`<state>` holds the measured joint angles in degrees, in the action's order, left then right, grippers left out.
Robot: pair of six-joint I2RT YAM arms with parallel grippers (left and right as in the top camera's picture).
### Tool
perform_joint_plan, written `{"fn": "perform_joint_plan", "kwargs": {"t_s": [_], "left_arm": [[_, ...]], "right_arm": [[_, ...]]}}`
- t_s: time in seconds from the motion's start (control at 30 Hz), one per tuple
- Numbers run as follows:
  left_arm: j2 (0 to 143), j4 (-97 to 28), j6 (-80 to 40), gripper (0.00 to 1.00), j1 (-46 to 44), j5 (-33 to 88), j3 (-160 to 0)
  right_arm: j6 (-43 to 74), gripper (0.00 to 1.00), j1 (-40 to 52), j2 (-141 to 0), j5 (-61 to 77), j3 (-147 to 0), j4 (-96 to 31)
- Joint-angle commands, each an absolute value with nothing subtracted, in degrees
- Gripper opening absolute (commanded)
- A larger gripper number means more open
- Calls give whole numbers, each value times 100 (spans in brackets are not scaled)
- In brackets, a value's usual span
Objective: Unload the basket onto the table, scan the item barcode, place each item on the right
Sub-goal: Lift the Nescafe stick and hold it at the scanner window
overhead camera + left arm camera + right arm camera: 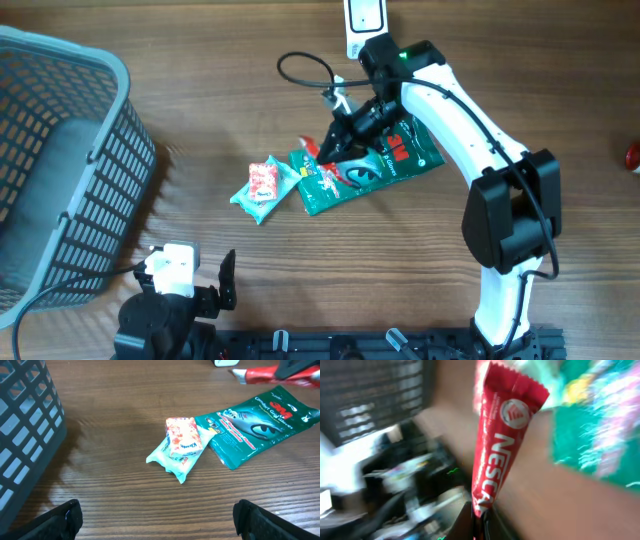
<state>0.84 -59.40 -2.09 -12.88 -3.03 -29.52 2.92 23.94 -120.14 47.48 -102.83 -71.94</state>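
My right gripper (480,521) is shut on the lower end of a red Nescafe sachet (501,440), which sticks up out of the jaws; the view is blurred. From overhead, the right gripper (337,140) hangs over the green 3M packet (375,165), and red parts of the sachet (311,148) show on both sides of it. The left wrist view catches the sachet (257,375) at its top right. A white scanner (362,18) lies at the table's far edge. My left gripper (205,285) stands open at the front left, its fingers (65,519) wide apart over bare wood.
A small pink and white pack lies on a teal pack left of the green packet (255,422). A grey mesh basket (60,170) (25,430) fills the left side. A black cable (305,70) loops near the scanner.
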Motion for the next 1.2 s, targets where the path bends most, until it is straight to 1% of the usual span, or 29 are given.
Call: {"fn": "perform_joint_plan", "kwargs": {"t_s": [0.0,0.03,0.1,0.17,0.2,0.23,0.3,0.5,0.67,0.7,0.83,0.93,1.0,1.1,1.17], "left_arm": [[47,-5918,-222,100,-1262,-237,-2971],[47,-5918,-222,100,-1262,-237,-2971],[47,-5918,-222,100,-1262,-237,-2971],[47,-5918,-222,100,-1262,-237,-2971],[47,-5918,-222,100,-1262,-237,-2971],[47,-5918,-220,100,-1262,-237,-2971],[47,-5918,-222,100,-1262,-237,-2971],[47,-5918,-220,100,-1262,-237,-2971],[47,-5918,-222,100,-1262,-237,-2971],[47,-5918,-220,100,-1262,-239,-2971],[47,-5918,-222,100,-1262,-239,-2971],[47,-5918,-222,100,-1262,-237,-2971],[47,-5918,-222,100,-1262,-239,-2971],[47,-5918,-222,100,-1262,-237,-2971],[47,-5918,-222,100,-1262,-237,-2971]], "right_arm": [[202,4,2403,-11944,3046,-10339,-6958],[569,4,2401,-11946,2530,-10339,-6930],[2545,4,2375,-11946,958,-10339,-7006],[4224,4,2305,-11946,-91,-10339,-7216],[4681,4,2255,-11946,-331,-10339,-7229],[4901,4,2213,-11946,-397,-10339,-7194],[4950,4,2053,-11946,-408,-10339,-6829],[4040,5,1741,-11946,-215,-10392,-5474],[4042,4,1680,-11961,-797,-10512,-4228],[4034,5,1673,-11970,-976,-10512,-3804],[4023,5,1616,-12237,-1243,-10650,-2825],[4023,5,1525,-12860,-1240,-11340,-2593],[3907,5,1503,-13581,-1219,-12272,-2576],[3798,5,1503,-14247,-1225,-13168,-2567],[3787,5,1503,-14632,-1223,-13506,-2464]]}}
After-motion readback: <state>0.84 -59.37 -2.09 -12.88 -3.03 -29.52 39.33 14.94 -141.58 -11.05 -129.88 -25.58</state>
